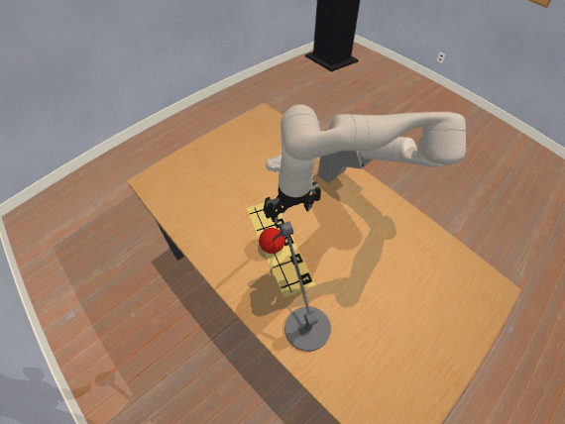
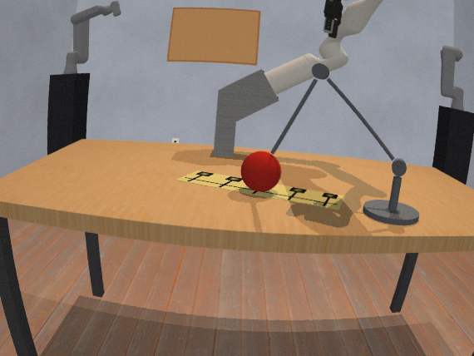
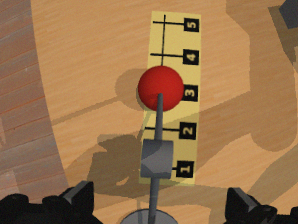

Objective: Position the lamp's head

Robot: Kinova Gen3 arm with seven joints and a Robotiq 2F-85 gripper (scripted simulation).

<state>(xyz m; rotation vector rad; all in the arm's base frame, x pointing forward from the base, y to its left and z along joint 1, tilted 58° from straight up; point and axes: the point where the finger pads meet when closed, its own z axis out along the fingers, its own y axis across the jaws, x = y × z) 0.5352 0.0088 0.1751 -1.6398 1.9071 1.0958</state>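
Observation:
The lamp has a round grey base (image 1: 307, 329) (image 2: 391, 212) (image 3: 145, 219), two thin arms that meet at a raised elbow joint (image 1: 286, 228) (image 2: 320, 71) (image 3: 157, 160), and a red ball head (image 1: 272, 241) (image 2: 260, 170) (image 3: 160, 88). The head is over the yellow numbered strip (image 1: 276, 267) (image 2: 189, 179) (image 3: 176, 42), beside mark 3 (image 3: 192, 92). It sits very low, at or almost on the strip. My gripper (image 1: 292, 203) (image 2: 331, 30) (image 3: 160, 200) is open and empty. It is above the elbow joint, clear of the lamp.
The robot's grey base block (image 2: 233, 121) stands at the back of the bench (image 2: 104, 200). Marks 4 (image 3: 192, 58) and 5 (image 3: 192, 26) lie beyond the head, marks 1 (image 3: 184, 169) and 2 (image 3: 186, 131) toward the base. Black pedestals (image 2: 66, 108) (image 2: 453, 137) stand behind the bench.

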